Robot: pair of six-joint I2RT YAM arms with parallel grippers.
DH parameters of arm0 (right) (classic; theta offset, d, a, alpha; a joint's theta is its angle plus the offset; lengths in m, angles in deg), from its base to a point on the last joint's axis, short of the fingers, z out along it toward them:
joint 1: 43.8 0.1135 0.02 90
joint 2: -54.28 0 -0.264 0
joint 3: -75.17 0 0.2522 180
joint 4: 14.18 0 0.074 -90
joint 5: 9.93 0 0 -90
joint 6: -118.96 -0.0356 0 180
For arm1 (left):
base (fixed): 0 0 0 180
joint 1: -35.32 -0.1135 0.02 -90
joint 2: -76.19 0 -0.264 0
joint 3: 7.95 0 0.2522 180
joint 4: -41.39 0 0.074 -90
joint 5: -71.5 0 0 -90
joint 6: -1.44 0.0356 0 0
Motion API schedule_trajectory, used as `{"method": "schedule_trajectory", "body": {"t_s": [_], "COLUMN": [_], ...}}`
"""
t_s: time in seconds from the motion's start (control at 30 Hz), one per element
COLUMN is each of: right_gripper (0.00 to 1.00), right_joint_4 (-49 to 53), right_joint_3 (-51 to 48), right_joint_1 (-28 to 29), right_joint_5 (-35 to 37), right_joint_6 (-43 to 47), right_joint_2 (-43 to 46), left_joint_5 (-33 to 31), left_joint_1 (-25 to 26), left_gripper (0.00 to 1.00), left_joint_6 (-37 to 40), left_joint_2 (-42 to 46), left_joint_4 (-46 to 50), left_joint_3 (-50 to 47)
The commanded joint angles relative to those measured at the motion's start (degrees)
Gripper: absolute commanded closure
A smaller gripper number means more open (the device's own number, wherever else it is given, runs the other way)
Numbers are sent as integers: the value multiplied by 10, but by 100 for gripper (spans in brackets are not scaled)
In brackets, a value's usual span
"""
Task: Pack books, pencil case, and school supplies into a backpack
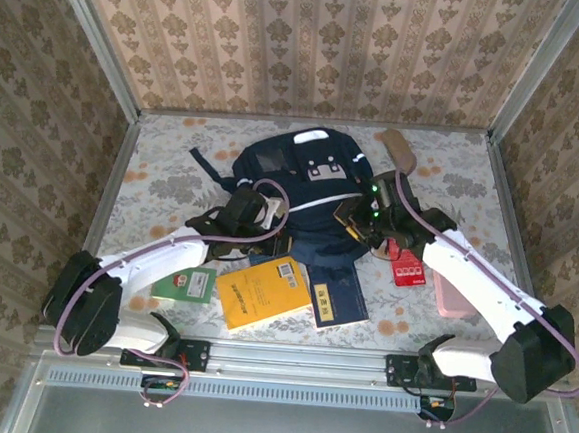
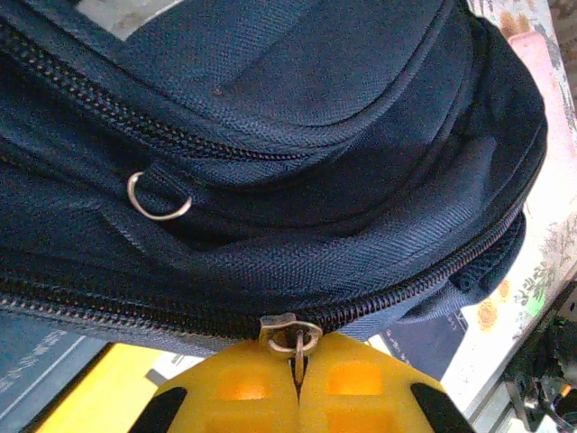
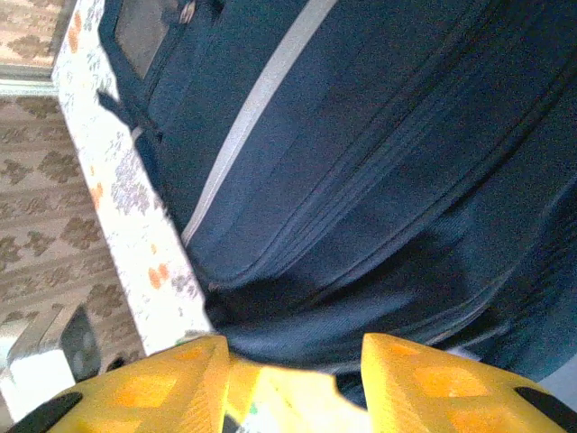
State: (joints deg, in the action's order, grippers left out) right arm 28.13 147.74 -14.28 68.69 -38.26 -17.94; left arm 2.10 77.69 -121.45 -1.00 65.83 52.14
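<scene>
**Floral desk, limp bag: take the metal, not the cloth**

Patterned wallpaper closes in three sides of a flower-printed desk [image 1: 174, 157]. The backpack [image 1: 306, 193] lies flat at the middle of it, with its patch and clasps toward the far wall. Just beside its near edge lie the orange-yellow book [image 1: 261, 293], a navy book [image 1: 335, 295] and the small green-and-white book [image 1: 186, 285]. The red pack [image 1: 409, 271] and the pale pink thing [image 1: 451, 294] sit to the right. The tan oblong thing [image 1: 397, 150] rests by the bag's far right corner.

In its wrist view the left pincer [image 2: 296, 365] is pressed fully together, with the metal zip pull [image 2: 290, 334] nipped between its tips at the bag's lower seam. The right pincer [image 3: 293, 356] stands partly apart with nothing between its tips and navy cloth just beyond them.

The bag is woven fabric and sags in soft folds, so it will likely drag and bunch rather than keep its shape. A tug on the zip may haul the whole bag along unless the other side is pinned. The pull is the best hold, but it is small, hard and probably slippery, so it could twist out of a light grip. For the second hold, a pinched fold of cloth close to the teeth looks soundest.

The books look thin, stiff and light. Lying flat, they offer only an edge or a corner, and the glossy yellow cover may slip.
</scene>
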Motion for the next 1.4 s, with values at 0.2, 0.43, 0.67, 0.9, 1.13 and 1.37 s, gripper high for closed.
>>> {"method": "schedule_trajectory", "body": {"t_s": [0.2,0.43,0.67,0.9,1.13,1.37], "right_gripper": [54,50,54,99,100,100], "right_joint_4": [-55,-80,-150,-134,-95,-82], "right_joint_3": [-57,-66,-66,-59,-71,-85], "right_joint_1": [72,72,41,28,18,-2], "right_joint_5": [-2,25,17,42,84,92], "right_joint_6": [-183,-213,-205,-181,-170,-161], "right_joint_2": [10,-7,-69,-87,-50,-29], "left_joint_5": [-11,-18,-19,-34,-73,-55], "left_joint_1": [29,39,41,42,26,-33], "left_gripper": [100,100,100,100,100,100], "left_joint_6": [-15,-10,-3,19,65,67], "left_joint_2": [-4,-3,-1,0,-1,-4], "left_joint_4": [-40,-32,-22,7,81,109], "left_joint_3": [42,47,50,63,94,93]}}
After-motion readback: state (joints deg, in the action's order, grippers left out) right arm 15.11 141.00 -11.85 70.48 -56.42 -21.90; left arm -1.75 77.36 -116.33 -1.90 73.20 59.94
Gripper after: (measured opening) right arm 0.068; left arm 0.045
